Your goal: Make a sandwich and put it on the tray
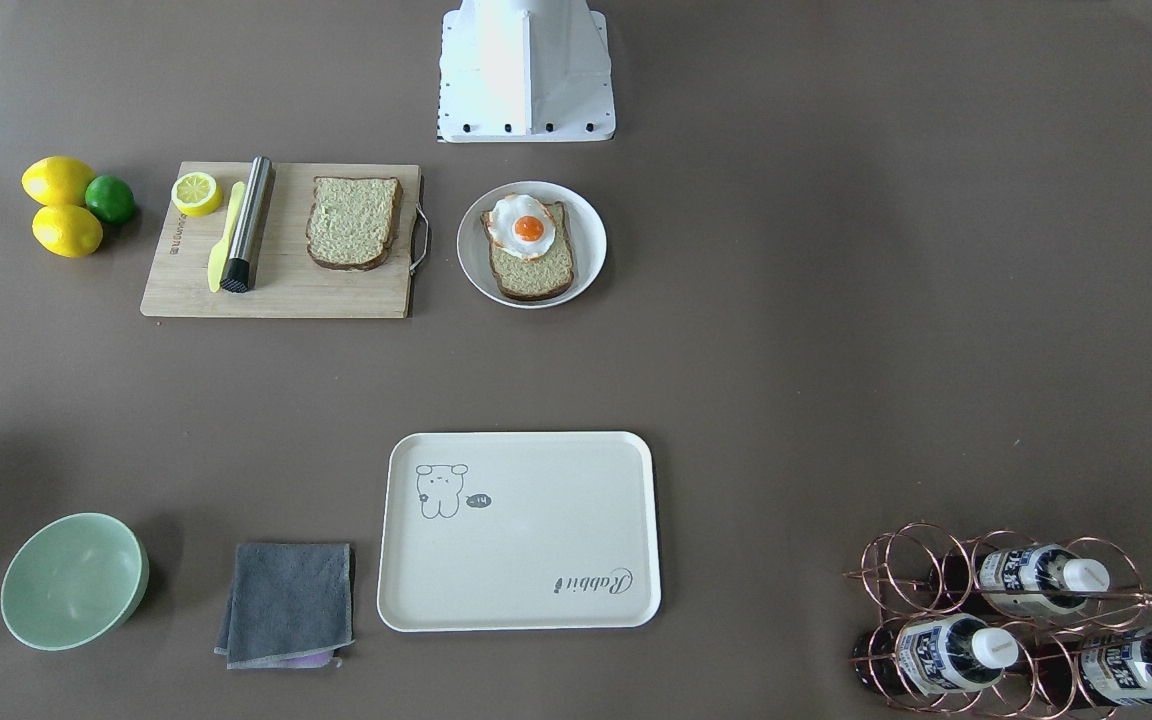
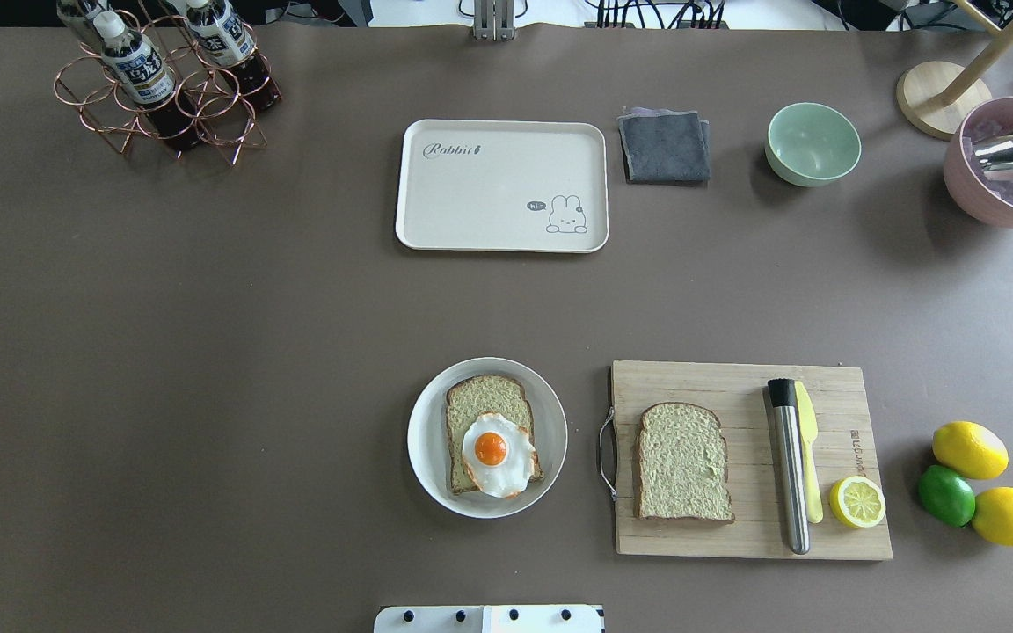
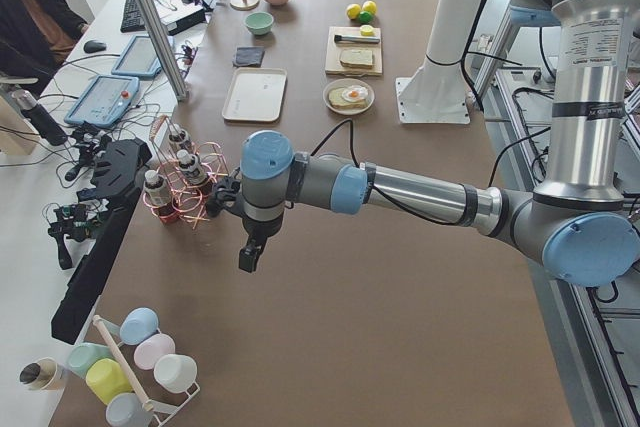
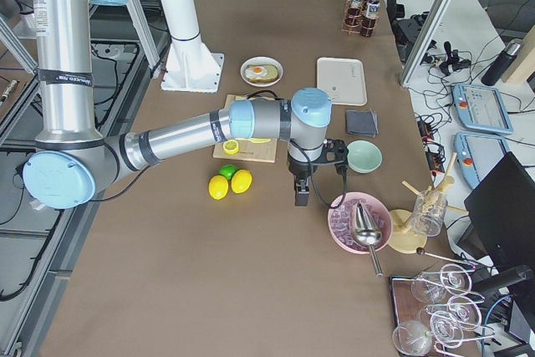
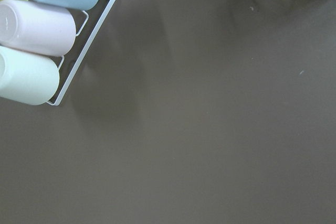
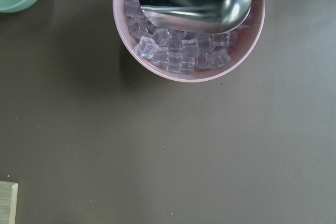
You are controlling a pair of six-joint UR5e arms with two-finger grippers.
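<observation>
Tray (image 2: 501, 185) near far table (image 2: 207, 352) edge; egg-topped bread (image 2: 484, 400) on plate (image 2: 426, 440), well apart.

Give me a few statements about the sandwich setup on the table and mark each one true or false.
1. The egg lies on a bread slice on the plate. True.
2. The cloth lies between the tray and the green bowl. True.
3. Both slices are stacked on the tray. False: the tray holds nothing, and the second slice lies by itself on the board.
4. Every fruit is on the board. False: only the lemon half is; the lime and two lemons sit beside the board.
</observation>
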